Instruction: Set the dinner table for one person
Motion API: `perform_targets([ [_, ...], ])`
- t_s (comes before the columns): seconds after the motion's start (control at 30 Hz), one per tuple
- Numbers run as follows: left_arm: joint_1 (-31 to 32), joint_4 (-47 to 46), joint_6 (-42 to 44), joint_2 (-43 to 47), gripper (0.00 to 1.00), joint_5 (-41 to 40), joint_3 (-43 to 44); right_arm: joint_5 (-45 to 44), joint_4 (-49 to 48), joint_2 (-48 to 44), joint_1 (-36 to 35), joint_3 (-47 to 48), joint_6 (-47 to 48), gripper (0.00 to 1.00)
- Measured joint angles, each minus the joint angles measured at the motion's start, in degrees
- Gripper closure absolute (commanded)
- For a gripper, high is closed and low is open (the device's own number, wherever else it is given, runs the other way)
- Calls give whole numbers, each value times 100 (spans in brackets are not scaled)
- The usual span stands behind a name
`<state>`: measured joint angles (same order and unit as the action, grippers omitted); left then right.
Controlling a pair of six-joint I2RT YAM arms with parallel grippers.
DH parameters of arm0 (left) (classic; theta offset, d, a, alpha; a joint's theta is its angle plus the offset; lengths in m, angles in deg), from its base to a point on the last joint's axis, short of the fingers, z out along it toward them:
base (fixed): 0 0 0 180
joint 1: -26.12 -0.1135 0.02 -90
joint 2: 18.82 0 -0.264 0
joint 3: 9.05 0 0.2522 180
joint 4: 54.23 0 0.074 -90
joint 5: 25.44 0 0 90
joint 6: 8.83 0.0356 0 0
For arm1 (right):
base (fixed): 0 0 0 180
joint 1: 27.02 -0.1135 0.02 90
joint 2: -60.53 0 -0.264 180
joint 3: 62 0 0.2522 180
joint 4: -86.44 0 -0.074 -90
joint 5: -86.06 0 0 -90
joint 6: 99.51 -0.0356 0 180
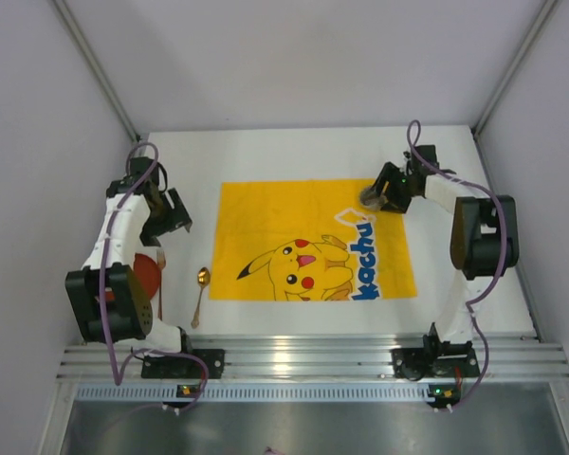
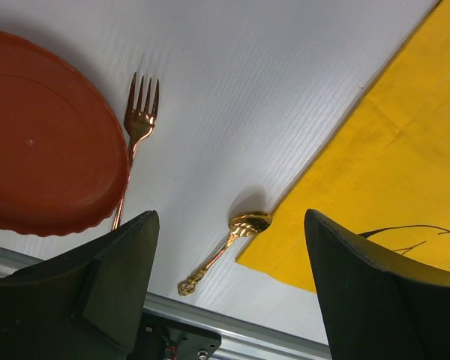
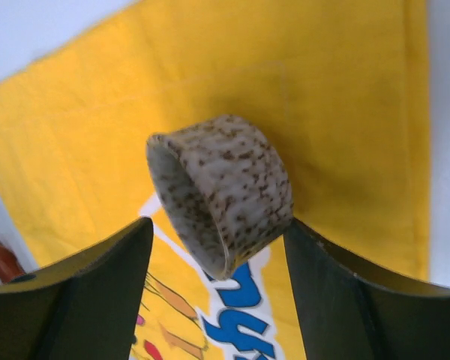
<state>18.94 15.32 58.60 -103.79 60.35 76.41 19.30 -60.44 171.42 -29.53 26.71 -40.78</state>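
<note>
Left gripper: jaws spread wide, empty, over left of white rectangular tabletop.
Right gripper: parted around speckled brown cup; grip unclear.

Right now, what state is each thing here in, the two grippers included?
Red plate, flat on the dinner table.
Fork, lying beside the plate.
Spoon, lying by the mat's edge.
Yellow mat, spread flat.
Speckled cup, over the mat, looks tilted.
Left gripper, open, empty.
Right gripper, open around the cup.
</note>
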Motion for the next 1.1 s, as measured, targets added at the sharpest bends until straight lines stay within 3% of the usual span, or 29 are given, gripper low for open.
perform_targets([
  [0.2, -55, 52, 4, -4, 15, -267, -118, -205, 271, -15, 44, -149, 310, 28],
  [0.33, -79, 118, -17, -7, 2, -597, -118, -337, 407, -127, 44, -149, 470, 28],
  [0.63, -269, 146, -87, -125, 2, -1683, -391, -507, 680, -1086, 44, -256, 612, 27],
  [0.9, -778, 50, -210, -833, 4, -1777, -686, -319, 852, -1893, 44, -588, 603, 27],
  [1.1, -767, -251, -328, -1283, 15, -1751, -748, -245, 1091, -1897, 44, -588, 619, 27],
])
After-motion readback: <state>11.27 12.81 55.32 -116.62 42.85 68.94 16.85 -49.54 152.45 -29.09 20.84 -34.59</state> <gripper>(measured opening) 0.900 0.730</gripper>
